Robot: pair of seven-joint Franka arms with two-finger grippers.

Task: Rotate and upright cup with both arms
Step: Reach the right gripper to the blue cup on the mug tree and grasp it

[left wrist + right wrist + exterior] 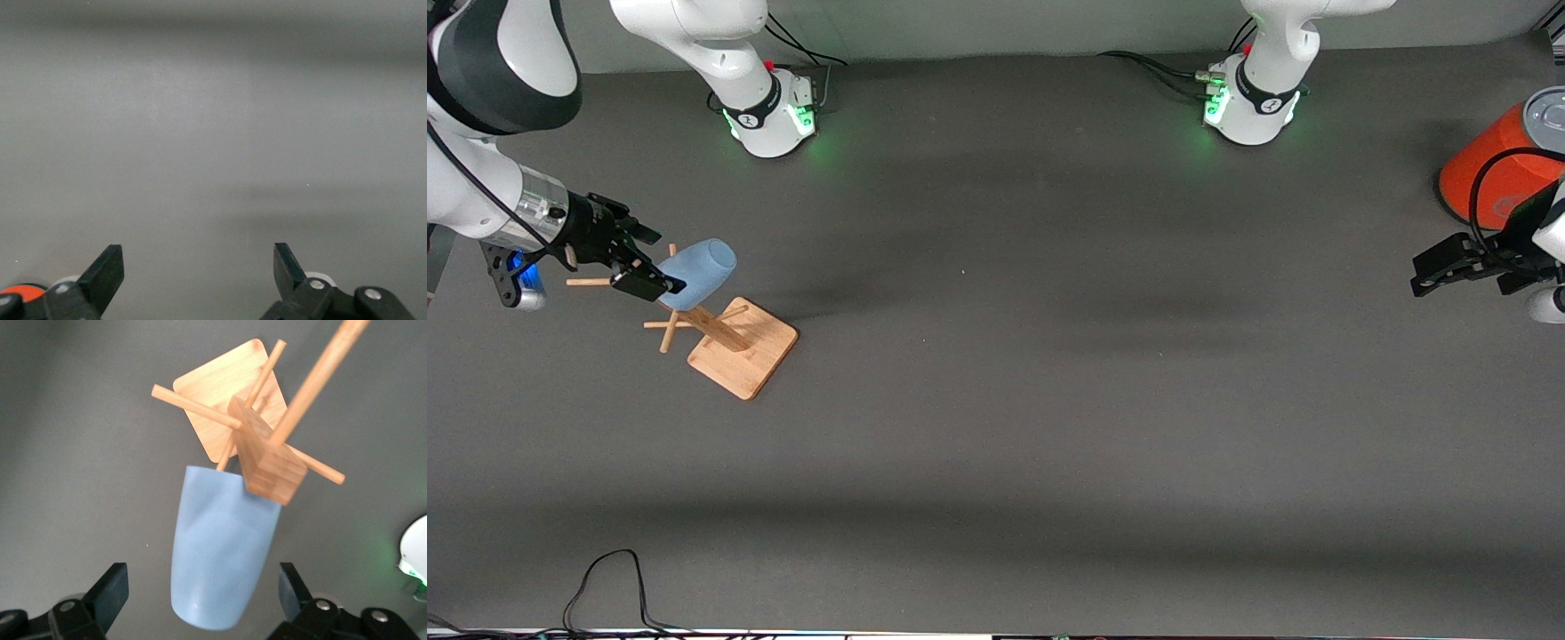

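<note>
At the right arm's end of the worktop (996, 427), front view: one wooden peg stand (743, 347) on a square base; one light blue cup (698, 274) hung on a peg of that stand, tilted, its rounded base toward the right gripper (645, 267). Right gripper's jaws spread, close on either side of the cup's base end; contact cannot be told. Left gripper (1436, 271) waits over bare worktop at the left arm's end, just beside one orange can (1494, 169).

Left wrist view: left gripper (199, 267), jaws spread, nothing between them; bare worktop only.

Right wrist view: cup (220, 553) base-first between the spread jaws of the right gripper (203, 593), mouth on the peg stand (267, 453).

Hazard, judged: pulling off-axis from the peg could drag or topple the light stand; a shallow grip on the rounded, tapered base could slip.
</note>
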